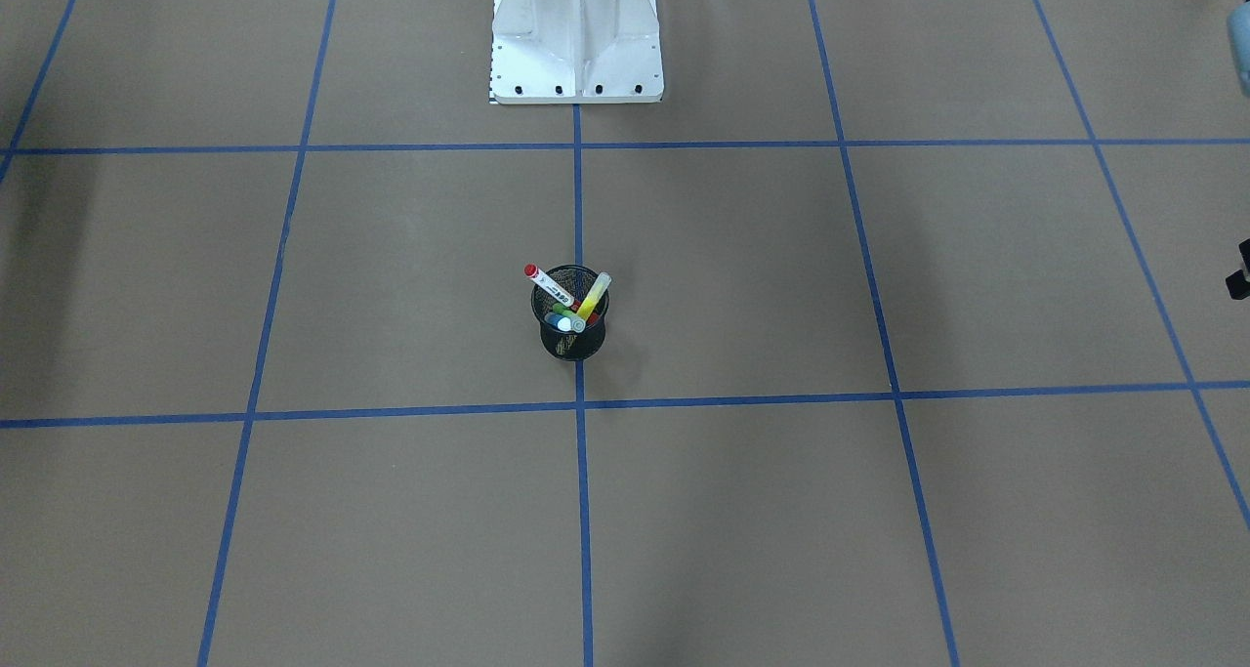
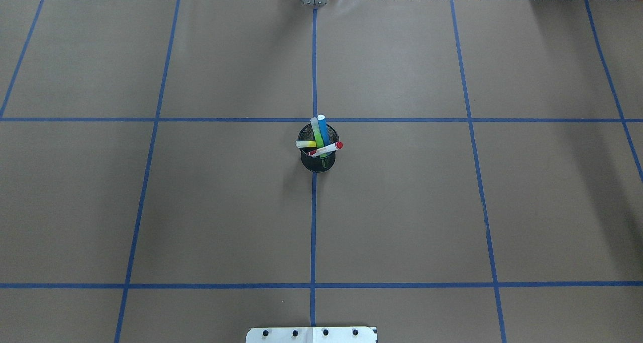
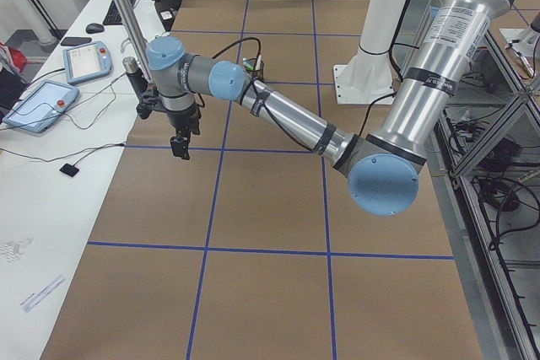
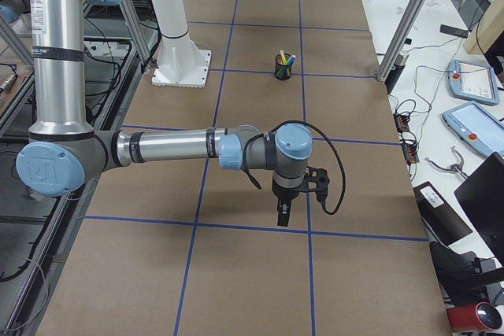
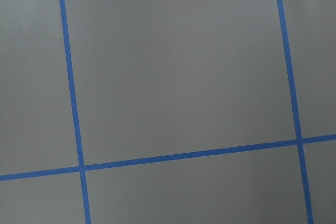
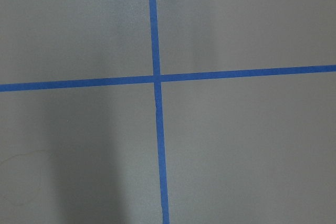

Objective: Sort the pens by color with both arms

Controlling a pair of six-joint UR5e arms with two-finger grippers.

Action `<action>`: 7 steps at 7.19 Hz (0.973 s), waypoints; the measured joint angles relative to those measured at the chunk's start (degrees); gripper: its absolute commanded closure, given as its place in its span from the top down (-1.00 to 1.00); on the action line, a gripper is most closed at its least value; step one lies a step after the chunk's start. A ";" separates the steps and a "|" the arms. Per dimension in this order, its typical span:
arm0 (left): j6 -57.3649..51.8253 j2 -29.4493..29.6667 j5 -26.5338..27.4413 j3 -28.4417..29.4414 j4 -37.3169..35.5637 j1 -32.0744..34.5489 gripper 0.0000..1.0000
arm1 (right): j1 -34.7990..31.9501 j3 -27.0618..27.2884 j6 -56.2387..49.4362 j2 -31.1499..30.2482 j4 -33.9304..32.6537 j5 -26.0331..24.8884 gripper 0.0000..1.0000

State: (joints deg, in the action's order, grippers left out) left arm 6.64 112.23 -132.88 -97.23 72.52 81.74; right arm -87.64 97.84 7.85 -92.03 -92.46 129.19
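Several pens stand in a black mesh cup [image 1: 573, 327] at the table's middle: a white marker with a red cap [image 1: 545, 284], a yellow highlighter [image 1: 594, 294], a green pen [image 2: 317, 132] and a blue pen [image 2: 323, 131]. The cup also shows in the overhead view [image 2: 318, 161], the exterior left view [image 3: 253, 66] and the exterior right view [image 4: 283, 67]. My left arm [image 3: 283, 114] reaches out over the table's left end, its gripper [image 3: 180, 147] pointing down, far from the cup. My right arm [image 4: 169, 147] reaches over the right end, its gripper [image 4: 283, 215] pointing down. I cannot tell whether either is open. Both wrist views show only brown paper and blue tape.
The white pedestal base [image 1: 576, 37] stands at the robot's side of the table. Blue tape lines [image 2: 314, 222] divide the brown table cover into squares. A side table with tablets [image 3: 42, 105] and cables lies beyond the far edge, and metal posts [image 4: 405, 25] stand there.
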 measured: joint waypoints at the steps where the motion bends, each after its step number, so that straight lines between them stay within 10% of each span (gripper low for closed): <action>1: -0.03 0.03 0.00 0.13 0.05 -0.03 1.00 | 0.05 0.00 0.00 0.00 0.00 0.00 1.00; 7: -0.24 1.20 -0.13 1.92 -0.13 -0.36 1.00 | 10.25 1.52 16.81 11.37 -0.41 0.59 1.00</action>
State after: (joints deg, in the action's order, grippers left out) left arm 6.40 113.43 -133.01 -95.32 72.39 81.39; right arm -77.39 99.36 24.67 -80.66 -92.88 129.79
